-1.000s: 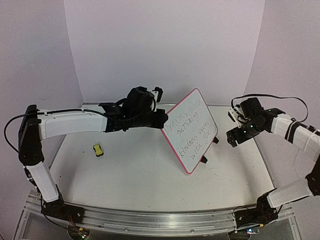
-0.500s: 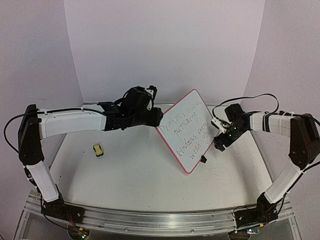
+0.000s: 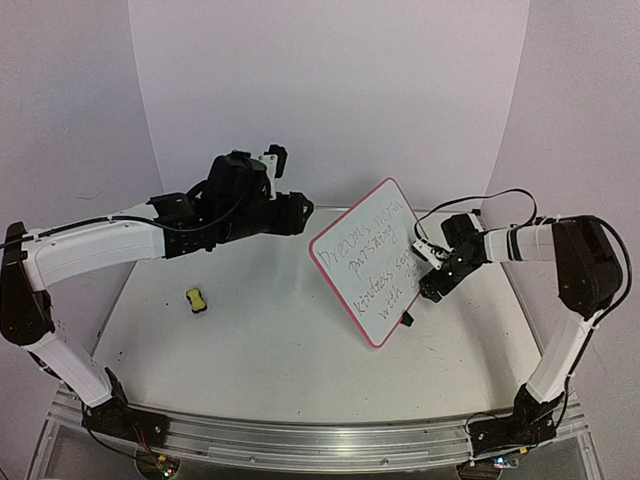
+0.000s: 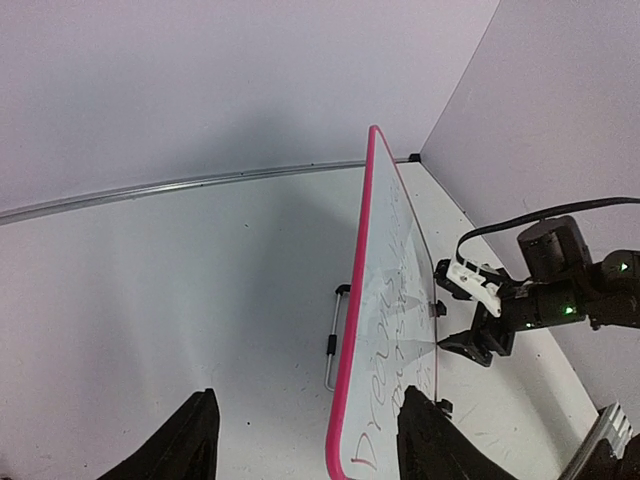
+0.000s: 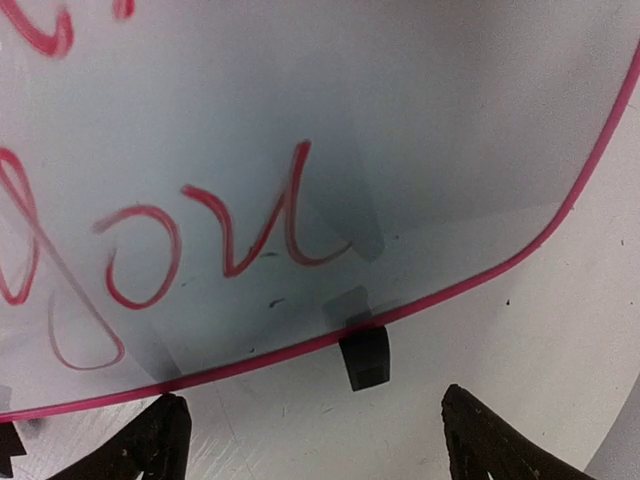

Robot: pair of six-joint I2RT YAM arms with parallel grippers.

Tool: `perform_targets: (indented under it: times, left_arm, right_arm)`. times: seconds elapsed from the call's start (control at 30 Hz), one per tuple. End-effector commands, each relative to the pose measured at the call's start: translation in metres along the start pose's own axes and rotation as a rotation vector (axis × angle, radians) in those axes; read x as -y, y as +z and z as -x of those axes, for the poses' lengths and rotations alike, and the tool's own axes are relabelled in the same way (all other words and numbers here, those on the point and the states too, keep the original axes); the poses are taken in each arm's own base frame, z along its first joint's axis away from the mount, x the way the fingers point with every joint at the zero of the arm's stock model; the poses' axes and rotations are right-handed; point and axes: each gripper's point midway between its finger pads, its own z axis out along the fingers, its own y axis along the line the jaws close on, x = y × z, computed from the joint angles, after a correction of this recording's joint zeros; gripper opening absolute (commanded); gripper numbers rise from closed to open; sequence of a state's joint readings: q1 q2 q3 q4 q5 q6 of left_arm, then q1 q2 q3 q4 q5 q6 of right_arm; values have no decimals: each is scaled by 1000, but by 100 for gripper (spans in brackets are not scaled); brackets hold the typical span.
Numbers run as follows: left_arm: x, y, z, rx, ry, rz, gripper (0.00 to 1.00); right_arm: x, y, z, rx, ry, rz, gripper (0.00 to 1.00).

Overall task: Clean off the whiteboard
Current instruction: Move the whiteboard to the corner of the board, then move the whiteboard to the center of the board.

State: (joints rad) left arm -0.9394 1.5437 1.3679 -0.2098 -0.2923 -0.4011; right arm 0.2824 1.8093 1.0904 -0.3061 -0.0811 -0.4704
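Observation:
The whiteboard [image 3: 370, 265] stands tilted on edge at the table's middle right, pink-framed and covered in handwriting. My left gripper [image 3: 303, 208] hovers open just left of its upper corner, touching nothing. In the left wrist view the board's pink edge [image 4: 352, 370] runs away ahead between my spread fingertips [image 4: 190, 445]. My right gripper [image 3: 427, 272] is at the board's right edge, jaws wide. The right wrist view shows the written face [image 5: 300, 120], its rim and one black foot [image 5: 365, 358] just ahead of my open gripper [image 5: 315, 445]; nothing is between the fingers.
A small yellow-and-black block [image 3: 197, 300] lies on the table at the left. A wire stand [image 4: 335, 335] shows behind the board. Pale walls enclose the table on three sides, and a metal rail [image 3: 300, 440] runs along the near edge.
My left gripper opened, let go of the board's upper corner and drew back up and left. The right gripper moved left to the board's right edge, its jaws narrowing slightly.

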Motion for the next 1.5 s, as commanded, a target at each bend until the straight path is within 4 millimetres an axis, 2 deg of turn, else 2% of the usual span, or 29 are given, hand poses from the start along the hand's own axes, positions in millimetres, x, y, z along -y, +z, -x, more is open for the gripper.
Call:
perform_targets:
  times: [0.0, 0.17, 0.37, 0.53, 0.67, 0.87, 0.93, 1.07, 1.23, 1.33, 1.4, 1.47]
  left_arm:
    - [-4, -31, 22, 67, -22, -13, 62]
    - [-20, -58, 25, 95, -25, 30, 61]
    - [-40, -84, 23, 114, -34, 83, 58]
    - [-52, -97, 18, 113, -34, 118, 57]
    - [-58, -103, 15, 113, -38, 133, 57]
    - [-62, -105, 11, 110, -40, 144, 56]
    - [-63, -106, 12, 113, -38, 149, 56]
    - [-65, -108, 12, 116, -33, 155, 57]
    - [-68, -111, 8, 111, -40, 159, 57]
    - [-70, -117, 10, 119, -49, 159, 56]
    - [-72, -121, 10, 119, -47, 166, 55]
    - [-76, -124, 9, 116, -45, 181, 55]
  right_arm:
    - [4, 13, 9, 48, 22, 32, 82]
    - [2, 22, 6, 56, 47, 60, 71]
    - [0, 21, 10, 114, 55, 53, 64]
    - [-4, 18, 15, 147, 86, 74, 44]
    - [-9, 16, 17, 159, 102, 79, 32]
    - [-33, 6, 26, 186, 109, 54, 11]
    - [-43, 6, 27, 173, 127, 35, 7]
    - [-62, 6, 30, 144, 195, -36, 3]
    - [-99, 6, 35, 127, 309, -90, 0]
    - [-117, 14, 35, 95, 376, -138, 0]
    - [-135, 20, 40, 81, 385, -147, 0]
    - [-144, 21, 45, 77, 416, -186, 0]
